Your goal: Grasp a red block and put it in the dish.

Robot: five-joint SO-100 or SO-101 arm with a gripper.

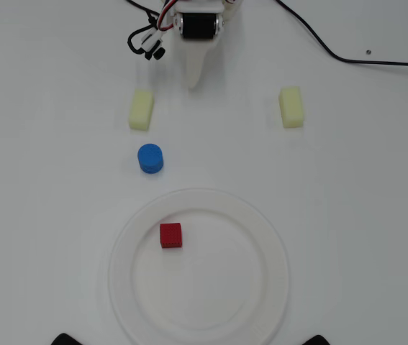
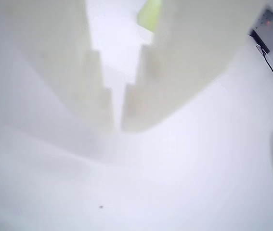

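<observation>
The red block (image 1: 170, 235) lies inside the dish (image 1: 279, 244), on its flat left part, in the overhead view. My gripper (image 1: 193, 83) is at the far end of the table, well away from the dish, pointing toward it with nothing in it. In the wrist view the gripper (image 2: 117, 126) fills the upper frame as two blurred white fingers (image 2: 73, 72), only a thin slit apart, over bare table. The red block is out of the wrist view.
A blue cylinder (image 1: 150, 158) stands just beyond the dish. Two pale yellow blocks (image 1: 141, 110) (image 1: 291, 107) lie left and right of the gripper; one shows in the wrist view (image 2: 149, 13). Black cables (image 1: 347, 59) run along the far edge.
</observation>
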